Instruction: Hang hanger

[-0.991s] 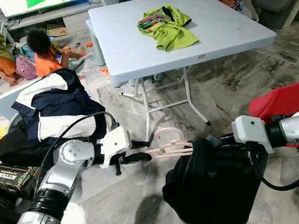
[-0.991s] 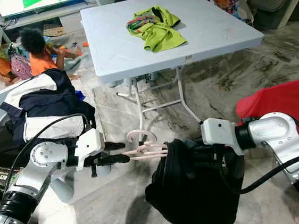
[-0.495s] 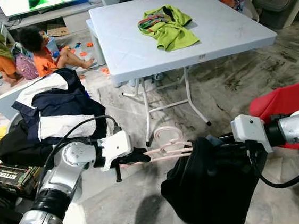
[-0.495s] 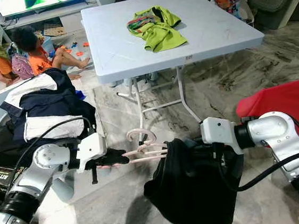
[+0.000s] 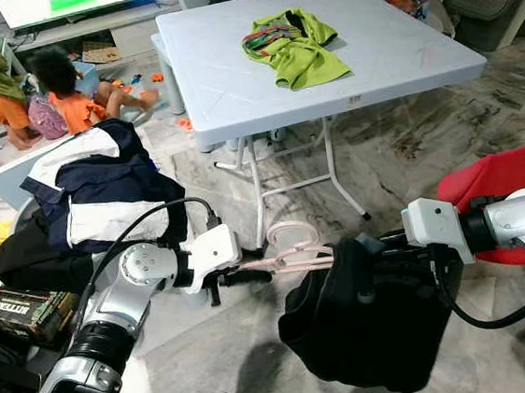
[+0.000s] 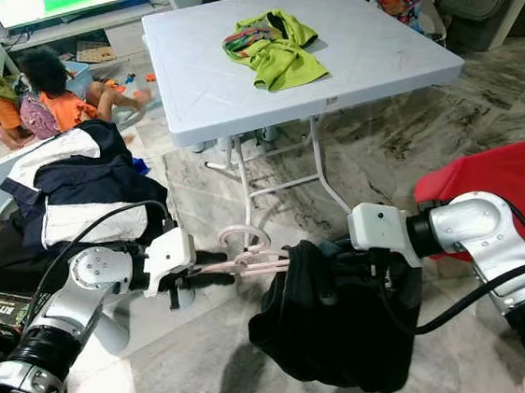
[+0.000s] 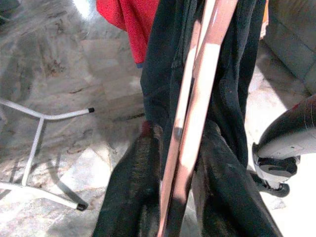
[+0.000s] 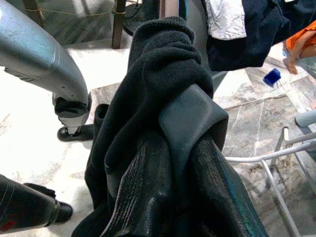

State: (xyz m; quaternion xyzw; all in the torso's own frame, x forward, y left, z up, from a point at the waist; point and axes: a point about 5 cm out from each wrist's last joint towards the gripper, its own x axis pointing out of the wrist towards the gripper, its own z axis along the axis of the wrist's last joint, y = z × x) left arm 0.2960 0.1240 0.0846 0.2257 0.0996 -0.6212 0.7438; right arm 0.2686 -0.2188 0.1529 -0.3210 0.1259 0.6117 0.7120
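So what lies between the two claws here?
In the left eye view, the pink hanger runs from the left claw into the black garment, gripped by the right claw.

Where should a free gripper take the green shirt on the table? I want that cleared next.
Probably the raised bunched fold at the middle of the green shirt, coming straight down from above. It lies crumpled on the white table with flat, spread edges, so the heaped centre gives the fingers something to pinch.

Bright, uneven indoor light; wrist views softly blurred
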